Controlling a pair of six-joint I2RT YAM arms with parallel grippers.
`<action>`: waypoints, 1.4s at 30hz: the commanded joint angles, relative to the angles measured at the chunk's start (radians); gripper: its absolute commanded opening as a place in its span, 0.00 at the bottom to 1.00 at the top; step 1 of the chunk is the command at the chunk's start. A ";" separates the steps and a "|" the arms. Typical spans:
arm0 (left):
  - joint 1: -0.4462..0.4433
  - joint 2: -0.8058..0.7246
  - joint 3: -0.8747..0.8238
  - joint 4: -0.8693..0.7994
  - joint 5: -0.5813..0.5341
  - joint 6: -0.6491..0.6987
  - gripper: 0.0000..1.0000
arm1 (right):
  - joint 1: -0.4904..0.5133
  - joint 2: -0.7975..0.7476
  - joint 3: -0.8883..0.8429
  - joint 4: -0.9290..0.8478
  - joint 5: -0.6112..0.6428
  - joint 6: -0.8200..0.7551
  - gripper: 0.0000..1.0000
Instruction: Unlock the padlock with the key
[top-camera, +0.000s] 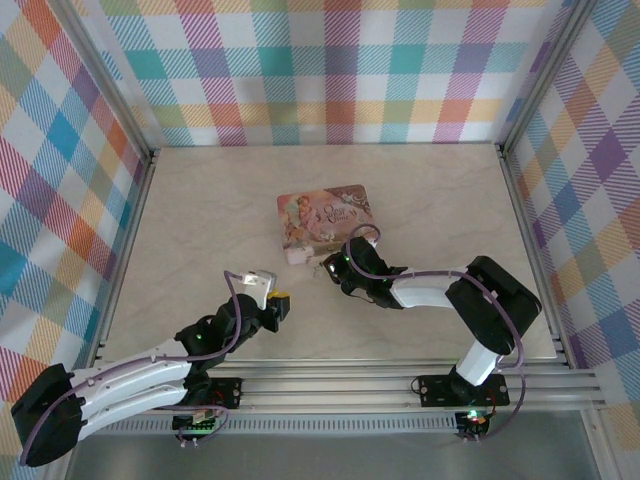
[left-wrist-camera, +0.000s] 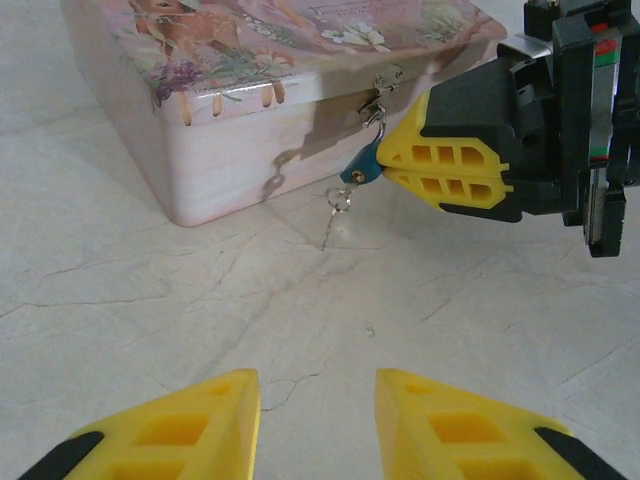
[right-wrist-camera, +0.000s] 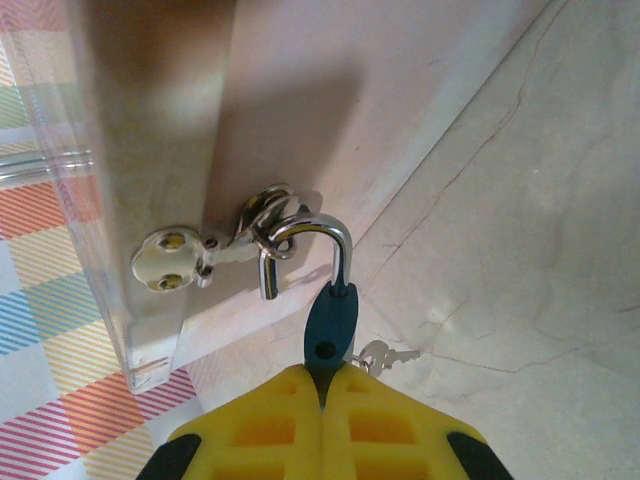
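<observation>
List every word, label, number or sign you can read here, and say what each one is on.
No text here can be read.
Lid of the pink tin: ornate lettering, too small and blurred to read.
Housing of the right gripper: a red and green strip, no characters legible.
Body of the padlock: no marking can be made out.

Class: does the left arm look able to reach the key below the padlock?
Probably yes: bare table lies between the left gripper and the key, and the right gripper clamps the padlock from the side.
</observation>
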 joint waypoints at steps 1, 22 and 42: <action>0.004 0.013 0.032 -0.004 0.010 -0.005 0.35 | 0.003 -0.032 0.018 0.077 0.049 0.022 0.00; 0.004 -0.041 0.087 -0.123 0.022 0.031 0.36 | -0.031 -0.101 -0.031 -0.013 0.114 -0.025 0.00; 0.053 0.033 0.501 -0.730 -0.168 -0.043 0.81 | -0.125 -0.388 0.040 -0.475 0.074 -0.421 0.00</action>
